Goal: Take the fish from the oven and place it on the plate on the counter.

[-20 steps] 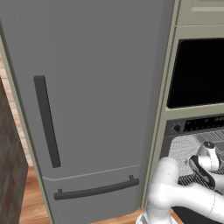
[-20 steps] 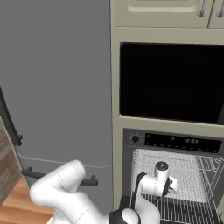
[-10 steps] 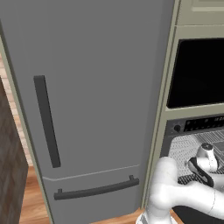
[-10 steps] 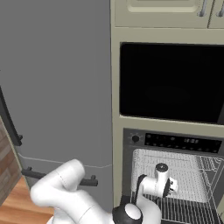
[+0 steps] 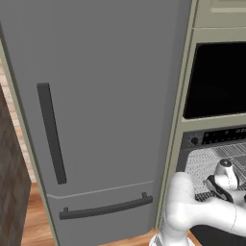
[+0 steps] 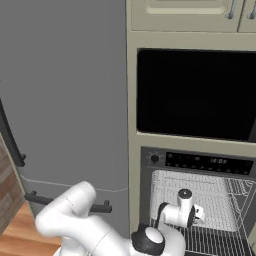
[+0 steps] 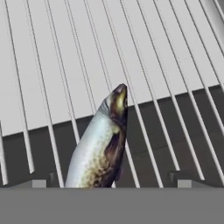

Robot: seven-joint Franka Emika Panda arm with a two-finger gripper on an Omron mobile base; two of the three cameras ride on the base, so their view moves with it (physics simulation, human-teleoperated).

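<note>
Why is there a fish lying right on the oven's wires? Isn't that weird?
Yes, a bit odd: the fish lies bare on the wire rack inside the open oven, with no tray or dish under it. The open gripper is lined up around it. Nothing looks spilled or broken.

This is a rendered home kitchen: a tall grey fridge (image 5: 96, 120) stands beside beige cabinetry (image 6: 185, 15) holding a black-windowed microwave (image 6: 195, 95) above an open oven (image 6: 200, 195) with wire racks; the floor (image 5: 33, 216) looks like wood.

White arm bent low, wrist angled downward, end effector (image 7: 109, 180) fingers spread wide
</note>
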